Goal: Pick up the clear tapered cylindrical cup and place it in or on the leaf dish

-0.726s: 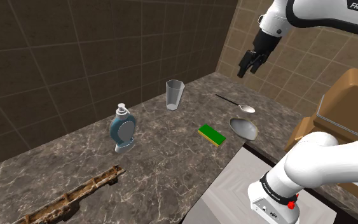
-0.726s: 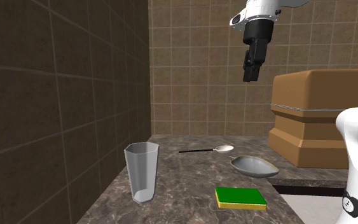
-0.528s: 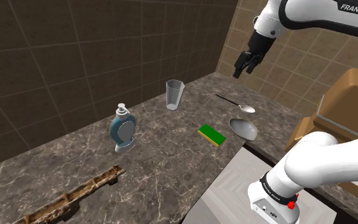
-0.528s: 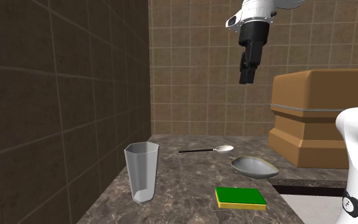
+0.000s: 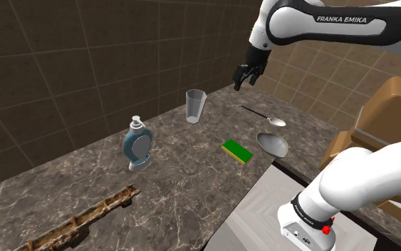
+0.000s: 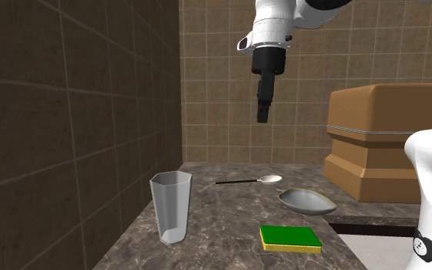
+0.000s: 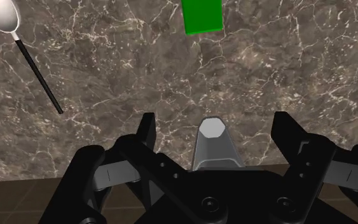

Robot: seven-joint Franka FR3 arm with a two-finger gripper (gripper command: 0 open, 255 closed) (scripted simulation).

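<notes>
Two fingers [image 7: 147, 127] stand spread, gripping nothing. Gripper [image 5: 243, 77] hangs high over the counter [image 5: 191, 178], above and to the shoulder view's right of the cup [image 5: 194, 105]. Cup stands upright near the back wall, well apart from the dish [image 5: 273, 143]. Dish lies by the counter edge nearest the stand; spoon [image 5: 264, 116] near it on the wall side, green sponge [image 5: 237, 150] near it on the shoulder view's left. Wrist view: cup seen from above, in line between the fingers, untouched. Soap bottle [image 5: 137, 142] stands further left.
</notes>
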